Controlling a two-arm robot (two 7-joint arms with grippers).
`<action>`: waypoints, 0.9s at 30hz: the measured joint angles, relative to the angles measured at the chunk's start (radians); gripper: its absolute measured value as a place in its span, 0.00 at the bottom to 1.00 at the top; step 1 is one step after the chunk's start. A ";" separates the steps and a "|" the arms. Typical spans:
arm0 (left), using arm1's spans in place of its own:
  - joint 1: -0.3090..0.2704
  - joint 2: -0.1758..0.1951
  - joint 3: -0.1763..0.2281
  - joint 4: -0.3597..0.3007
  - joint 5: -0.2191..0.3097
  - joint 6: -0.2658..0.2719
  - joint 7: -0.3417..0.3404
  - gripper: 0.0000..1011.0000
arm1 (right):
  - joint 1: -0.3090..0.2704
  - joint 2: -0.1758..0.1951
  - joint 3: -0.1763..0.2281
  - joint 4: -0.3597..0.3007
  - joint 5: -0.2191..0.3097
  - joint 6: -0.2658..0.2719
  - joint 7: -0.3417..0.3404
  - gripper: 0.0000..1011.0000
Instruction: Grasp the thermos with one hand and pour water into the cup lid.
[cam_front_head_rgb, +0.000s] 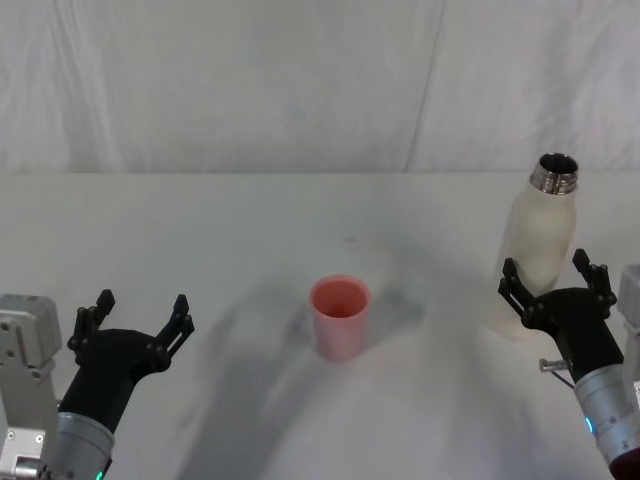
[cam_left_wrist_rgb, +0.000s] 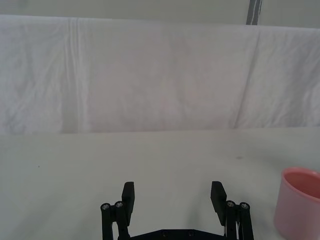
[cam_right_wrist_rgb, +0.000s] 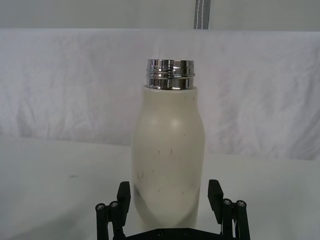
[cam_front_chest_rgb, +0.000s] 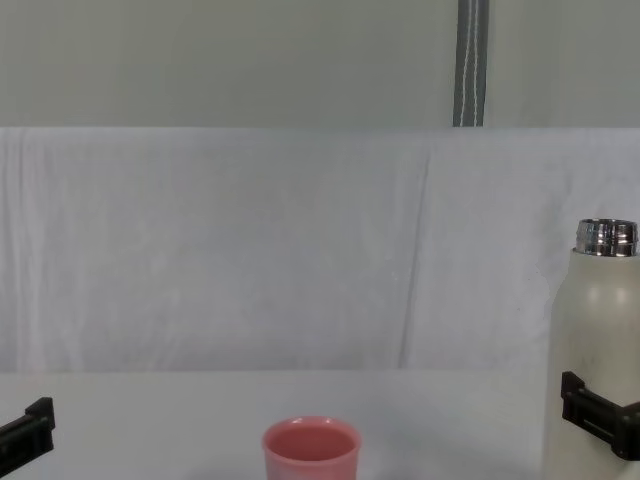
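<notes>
Fingers of the right gripper (cam_right_wrist_rgb: 170, 197) are spread open, one on each side of the lower body of the thermos (cam_right_wrist_rgb: 168, 150), not closed on it yet. It stands upright at the right of the table (cam_front_head_rgb: 250, 230), its steel neck uncapped, its contents hidden. Near the centre, well apart to its left, the cup lid (cam_front_head_rgb: 340, 316) looks empty. Near left, the left gripper (cam_front_head_rgb: 135, 322) hovers open, idle.
</notes>
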 joint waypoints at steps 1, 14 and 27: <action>0.000 0.000 0.000 0.000 0.000 0.000 0.000 0.99 | -0.007 0.000 0.000 -0.007 -0.001 0.000 0.000 0.99; 0.000 0.000 0.000 0.000 0.000 0.000 0.000 0.99 | -0.104 0.009 0.002 -0.101 -0.010 -0.004 -0.002 0.99; 0.000 0.000 0.000 0.000 0.000 0.000 0.000 0.99 | -0.190 0.016 -0.016 -0.154 -0.013 -0.024 0.013 0.99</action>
